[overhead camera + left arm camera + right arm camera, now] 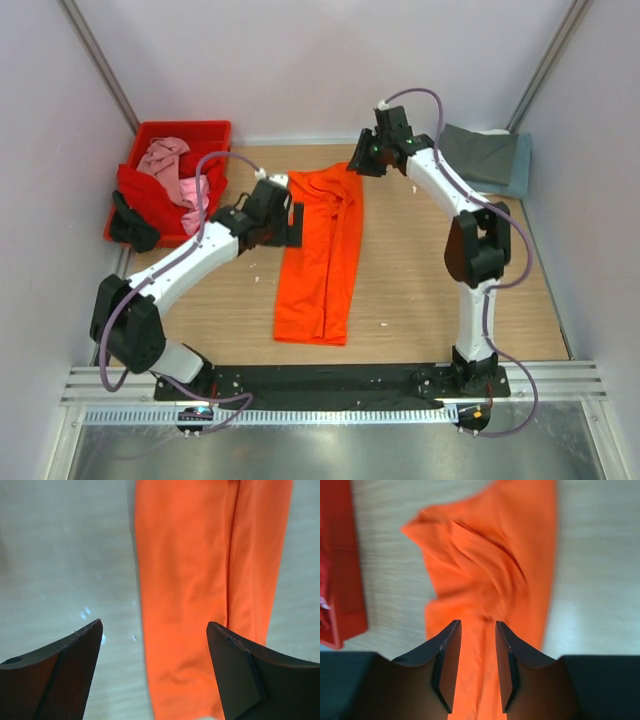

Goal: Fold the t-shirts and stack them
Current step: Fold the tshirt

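Observation:
The bright orange t-shirt (pixel 320 255) lies folded into a long strip in the middle of the table, with its far end bunched. My left gripper (pixel 295 222) hovers at the strip's left edge, jaws wide open and empty; the left wrist view shows the orange cloth (pixel 200 580) below the left gripper (pixel 155 626). My right gripper (pixel 358 162) is over the shirt's far right corner. In the right wrist view the right gripper (pixel 477 625) has its jaws a little apart over the rumpled orange cloth (pixel 485 565), gripping nothing.
A red crate (pixel 185 128) at the back left holds a pink shirt (pixel 165 158) and a red shirt (pixel 150 195); a dark shirt (pixel 133 225) hangs over its near edge. A folded dark grey shirt (pixel 480 155) lies on slate blue cloth (pixel 522 165) at the back right.

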Available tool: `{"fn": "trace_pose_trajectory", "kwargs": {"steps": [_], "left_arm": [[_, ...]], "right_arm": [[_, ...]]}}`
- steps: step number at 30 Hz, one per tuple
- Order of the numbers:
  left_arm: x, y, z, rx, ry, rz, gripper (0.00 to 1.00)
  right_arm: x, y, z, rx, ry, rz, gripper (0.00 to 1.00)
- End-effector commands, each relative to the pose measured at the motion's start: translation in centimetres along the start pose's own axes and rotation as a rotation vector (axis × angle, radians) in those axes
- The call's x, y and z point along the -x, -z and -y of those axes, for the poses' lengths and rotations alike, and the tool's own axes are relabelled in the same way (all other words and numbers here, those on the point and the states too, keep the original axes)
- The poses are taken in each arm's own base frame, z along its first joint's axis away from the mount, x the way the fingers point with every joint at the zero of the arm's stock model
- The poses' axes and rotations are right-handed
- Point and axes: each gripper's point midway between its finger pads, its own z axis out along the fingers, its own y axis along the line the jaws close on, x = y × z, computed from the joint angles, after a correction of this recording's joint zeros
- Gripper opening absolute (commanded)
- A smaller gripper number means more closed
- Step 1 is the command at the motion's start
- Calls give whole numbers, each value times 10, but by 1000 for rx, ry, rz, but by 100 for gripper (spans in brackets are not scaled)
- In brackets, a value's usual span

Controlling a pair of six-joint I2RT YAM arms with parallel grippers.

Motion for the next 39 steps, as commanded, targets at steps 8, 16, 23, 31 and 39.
{"fn": "trace_pose_trajectory", "kwargs": {"steps": [8, 16, 23, 31, 39], "left_arm": [[-89, -6, 46, -197, 256, -55, 80], [-139, -22, 37, -147, 259, -146, 79], [-203, -22, 42, -134, 288, -234, 78], [-264, 2, 47, -146, 349, -291, 78], [-241, 23, 44, -129, 323, -245, 79]], "right_arm": [[4, -113, -76, 451, -40, -183, 27], [-30, -184, -22, 337, -100, -220, 26], [-32, -207, 37, 203, -108, -203, 27], [-35, -228, 42, 209, -113, -174, 34], [-8, -213, 19, 285, -90, -115, 48]]}}
